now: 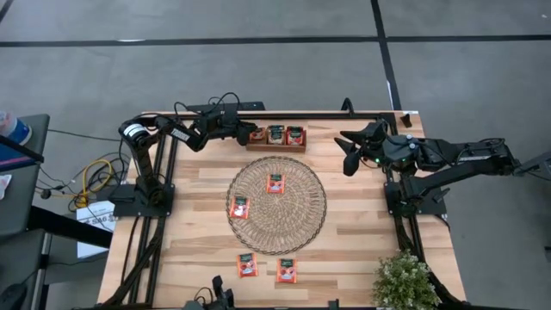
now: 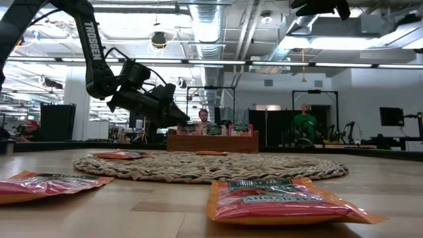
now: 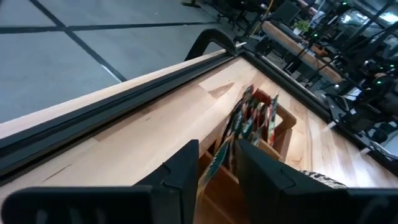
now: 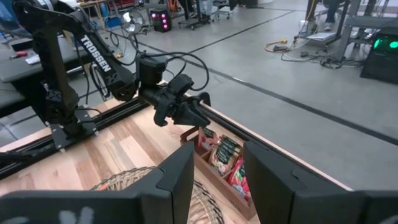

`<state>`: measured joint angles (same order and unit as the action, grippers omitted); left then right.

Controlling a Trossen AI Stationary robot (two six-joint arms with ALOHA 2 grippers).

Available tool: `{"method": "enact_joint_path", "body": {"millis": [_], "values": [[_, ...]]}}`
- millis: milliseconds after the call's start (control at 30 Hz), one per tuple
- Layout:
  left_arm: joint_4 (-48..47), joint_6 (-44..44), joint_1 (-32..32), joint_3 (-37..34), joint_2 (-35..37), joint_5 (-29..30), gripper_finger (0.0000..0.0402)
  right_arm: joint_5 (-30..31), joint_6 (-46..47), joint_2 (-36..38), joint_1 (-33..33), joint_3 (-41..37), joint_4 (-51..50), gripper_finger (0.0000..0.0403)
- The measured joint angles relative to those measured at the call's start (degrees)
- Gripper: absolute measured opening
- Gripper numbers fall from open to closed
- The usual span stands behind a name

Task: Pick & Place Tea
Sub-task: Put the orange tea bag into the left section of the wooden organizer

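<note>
The left end effector (image 1: 250, 134) is seen at the tray's (image 1: 277, 146) left end, slightly parted around a sachet (image 3: 219, 163). The right end effector (image 1: 347, 151) is held open above the surface (image 1: 362, 232), empty. Other sachets (image 1: 275, 182) lie on the mat (image 1: 306, 226).

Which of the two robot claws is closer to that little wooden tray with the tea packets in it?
The left one. The left gripper hangs right at the wooden tray's left end, over its first compartment. The right gripper waits well off to the tray's right, raised above the table.
</note>
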<state>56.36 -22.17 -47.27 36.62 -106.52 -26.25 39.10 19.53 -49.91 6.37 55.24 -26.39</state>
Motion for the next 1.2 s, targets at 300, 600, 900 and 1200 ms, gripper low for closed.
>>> {"method": "enact_joint_path", "body": {"millis": [300,600,900,1200], "values": [[1.0,2.0,-0.3,0.0,7.7,-2.7,0.0097,-0.3,-0.1,0.1,0.0,0.0,0.0,0.0130],[-16.5,-3.1,2.3,0.0,28.2,-13.6,0.0097,-0.4,-1.6,0.6,0.0,0.1,-0.2,0.0130],[-34.4,-4.1,20.4,0.0,39.7,-7.7,0.0097,-0.3,-2.2,0.8,0.0,0.1,-3.9,0.0130],[-38.0,-7.0,31.8,0.2,32.8,7.1,0.0097,-3.4,5.5,4.9,0.0,0.0,-8.1,0.0130]]}}
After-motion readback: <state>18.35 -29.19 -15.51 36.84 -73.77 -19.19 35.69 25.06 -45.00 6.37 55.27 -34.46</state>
